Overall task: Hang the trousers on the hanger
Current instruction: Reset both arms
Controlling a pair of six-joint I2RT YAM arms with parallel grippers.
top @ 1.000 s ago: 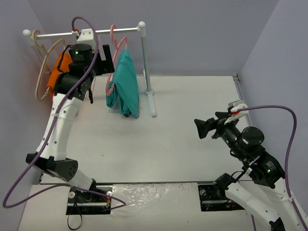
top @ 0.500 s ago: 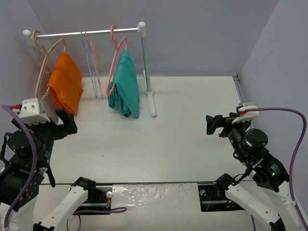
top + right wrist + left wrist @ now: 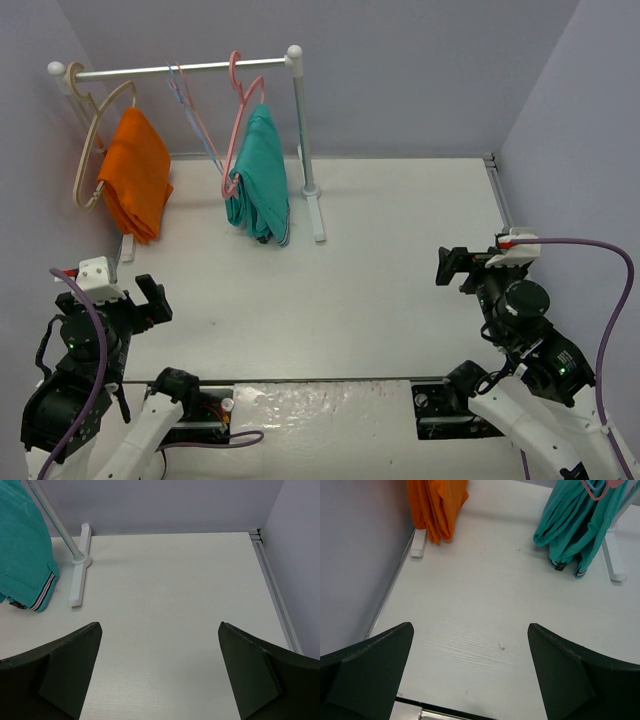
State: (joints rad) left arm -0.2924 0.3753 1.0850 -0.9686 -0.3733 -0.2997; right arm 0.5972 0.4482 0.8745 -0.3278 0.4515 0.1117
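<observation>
On the salmon-pink hanger (image 3: 234, 72), folded teal trousers (image 3: 262, 170), striped hem; left fingers (image 3: 365, 665) and right fingers (image 3: 55, 670) wide apart, empty.

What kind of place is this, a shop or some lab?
Probably a robot test bench: white table boxed by plain walls, two robot arms at its edge, trousers on a hanger on a small rail.

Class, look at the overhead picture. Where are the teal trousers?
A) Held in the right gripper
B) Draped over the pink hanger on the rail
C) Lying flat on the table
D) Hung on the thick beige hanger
B: the trousers hang folded over the pink hanger, whose hook sits on the rail, and they are clear of the table.
</observation>
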